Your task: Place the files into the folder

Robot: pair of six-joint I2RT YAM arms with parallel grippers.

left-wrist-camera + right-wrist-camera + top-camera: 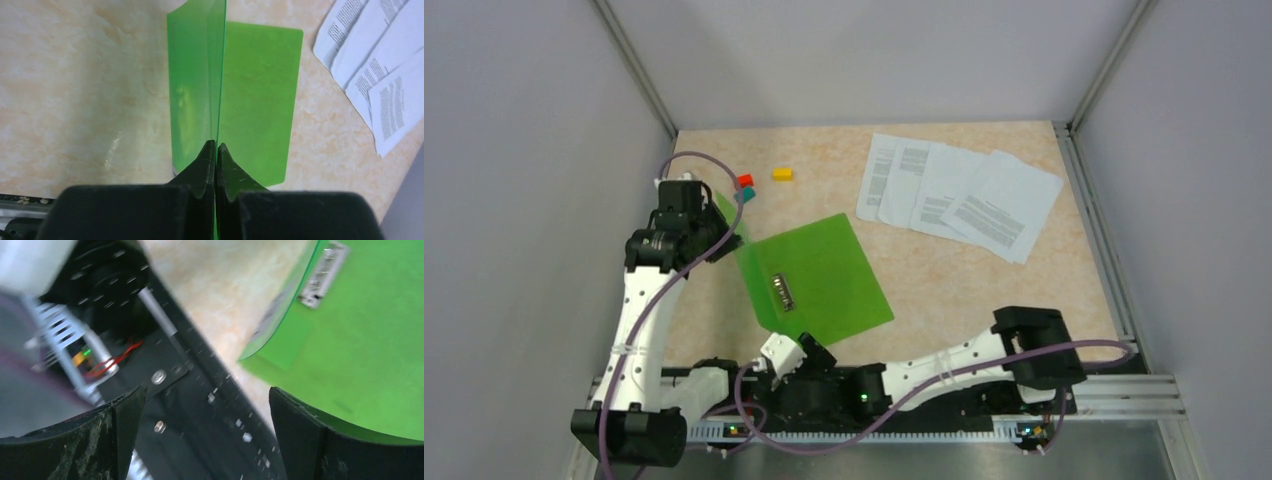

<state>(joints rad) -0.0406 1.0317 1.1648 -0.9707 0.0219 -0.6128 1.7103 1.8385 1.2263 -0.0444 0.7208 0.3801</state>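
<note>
Green plastic between the left jaws: they are closed on the free edge of the folder [824, 275] cover [192, 90]. The cover is raised off the back panel [260, 100]; the wrist view shows it almost edge-on, running straight away from the tips. Grip looks centred, no visible slip.

Right jaws: wide apart, nothing between them. They are low by the arm bases, just off the folder's near corner, and do not touch it. The clip [322, 272] shows beyond them on the open inner face.

Step in hand (judgement): hold the folder open so sheets can go in.
- Keep the pinch firm. The plastic is slick and springy and will flop shut if the grip eases.
- Hold the cover well back so the whole back panel and clip are exposed.
- Pull up and back only; a sideways pull would likely drag the folder across the surface [984, 310].

Files [959, 190]: fanned flat at the far right of the surface, overlapping, well apart from both jaws and not touching the folder. The right arm is the nearer one for the fetch. Flat sheets give little edge to catch; sliding one over a neighbour may help.

Off-task: red [745, 181], teal [746, 195] and yellow [782, 174] blocks behind the folder, near the left arm.
</note>
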